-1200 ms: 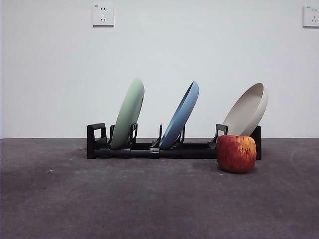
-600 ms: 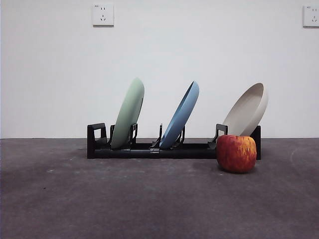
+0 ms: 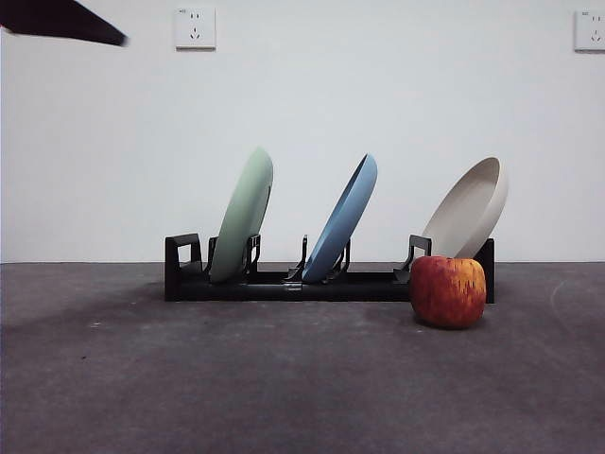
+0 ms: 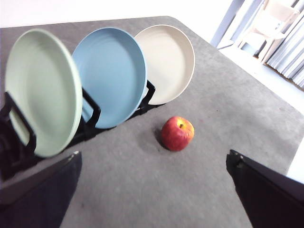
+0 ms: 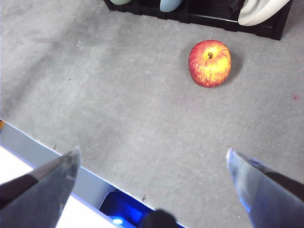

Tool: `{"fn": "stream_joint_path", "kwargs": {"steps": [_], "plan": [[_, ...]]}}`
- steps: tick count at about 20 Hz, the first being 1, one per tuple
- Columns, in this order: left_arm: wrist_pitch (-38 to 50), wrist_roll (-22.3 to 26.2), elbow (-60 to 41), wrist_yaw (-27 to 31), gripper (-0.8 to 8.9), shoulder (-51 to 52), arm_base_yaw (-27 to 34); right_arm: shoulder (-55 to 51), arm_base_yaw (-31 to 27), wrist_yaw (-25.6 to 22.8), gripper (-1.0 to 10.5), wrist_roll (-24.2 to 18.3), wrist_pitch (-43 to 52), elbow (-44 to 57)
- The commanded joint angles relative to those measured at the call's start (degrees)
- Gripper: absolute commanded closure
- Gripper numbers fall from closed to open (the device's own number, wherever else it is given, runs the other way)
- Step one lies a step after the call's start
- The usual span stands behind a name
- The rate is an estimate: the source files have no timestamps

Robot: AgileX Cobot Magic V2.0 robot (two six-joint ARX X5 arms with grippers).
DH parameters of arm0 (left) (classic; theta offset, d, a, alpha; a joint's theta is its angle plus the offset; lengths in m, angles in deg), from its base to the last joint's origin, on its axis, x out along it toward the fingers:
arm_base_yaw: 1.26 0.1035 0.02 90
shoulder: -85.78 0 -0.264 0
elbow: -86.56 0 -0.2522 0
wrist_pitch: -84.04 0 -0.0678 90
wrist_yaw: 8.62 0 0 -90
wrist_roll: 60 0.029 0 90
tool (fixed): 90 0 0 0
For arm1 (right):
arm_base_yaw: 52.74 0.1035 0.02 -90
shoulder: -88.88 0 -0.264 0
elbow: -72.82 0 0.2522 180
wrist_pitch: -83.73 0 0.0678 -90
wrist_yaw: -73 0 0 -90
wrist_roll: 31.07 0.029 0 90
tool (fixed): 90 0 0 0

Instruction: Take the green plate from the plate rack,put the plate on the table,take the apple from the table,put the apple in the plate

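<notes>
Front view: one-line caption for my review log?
Green plate, blue plate and beige plate lean in the plate rack; apple on table.

The round matte plate (image 3: 243,216) is pale sage green, the plastic slotted rack (image 3: 284,283) black, the blocky rounded apple (image 3: 448,291) red with yellow-orange streaks, and the flat table (image 3: 284,378) mottled dark grey.

My left gripper (image 4: 152,190) has broad matte black jaws; my right gripper (image 5: 152,183) has tapering, glossy, blue-grey-sheened jaws.
</notes>
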Motion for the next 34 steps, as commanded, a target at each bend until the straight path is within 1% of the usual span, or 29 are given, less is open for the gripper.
{"fn": "stream_joint_path", "kwargs": {"steps": [1, 6, 8, 11, 15, 20, 21, 23, 26, 27, 28, 30, 31, 33, 34], "plan": [[2.2, -0.5, 4.8, 2.0, 1.59, -7.6, -1.7, 0.0, 0.1, 0.1, 2.7, 0.4, 0.4, -0.2], [2.4, -0.5, 19.4, 5.9, 1.59, -24.5, -4.2, 0.0, 0.1, 0.1, 2.7, 0.4, 0.7, -0.2], [2.4, -0.5, 24.3, 8.5, 1.59, -29.8, -4.9, 0.0, 0.1, 0.1, 2.7, 0.4, 0.8, -0.2], [2.4, -0.6, 30.1, 10.8, 1.59, -36.9, -5.3, 0.5, 0.1, 0.0, 2.7, 0.4, 0.8, -0.2], [3.4, -0.7, 32.8, 12.7, 1.59, -43.5, -5.6, 1.3, 0.1, 0.1, 2.7, 0.4, 1.1, -0.2], [4.0, -1.0, 32.8, 12.5, 1.66, -48.0, -5.6, 2.1, 0.1, 0.0, 2.7, 0.4, 1.2, -0.2], [3.9, -1.0, 32.8, 12.5, 2.25, -48.4, -5.6, 2.2, 0.1, 0.1, 2.7, 0.4, 1.2, -0.2], [3.8, -1.0, 32.8, 12.5, 3.88, -48.5, -5.8, 2.2, 0.1, 0.0, 2.7, 0.4, 1.2, -0.2], [4.2, -0.9, 32.8, 10.7, 6.10, -48.5, -5.9, 2.2, 0.1, 0.0, 2.7, 0.4, 1.2, -0.2], [4.1, -0.9, 32.8, 10.4, 6.66, -48.5, -5.9, 2.2, 0.1, 0.0, 2.7, 0.4, 1.2, -0.2], [3.9, -0.9, 32.8, 10.3, 6.99, -48.5, -5.9, 2.2, 0.1, 0.0, 2.7, 0.4, 1.2, -0.2], [4.0, -0.9, 32.8, 8.0, 7.03, -48.5, -5.9, 2.2, 0.1, 0.0, 2.7, 0.4, 1.2, -0.2], [3.9, -1.0, 32.8, 7.8, 7.26, -48.5, -5.9, 2.2, 0.1, 0.0, 2.9, 0.4, 1.2, -0.2], [3.7, -1.0, 32.8, 7.8, 8.23, -48.5, -5.9, 2.2, 0.1, 0.0, 2.9, 0.4, 1.2, -0.2], [3.7, -1.0, 32.8, 7.5, 8.22, -48.5, -5.9, 2.2, 0.1, 0.0, 2.9, 0.4, 1.2, -0.2]]}}
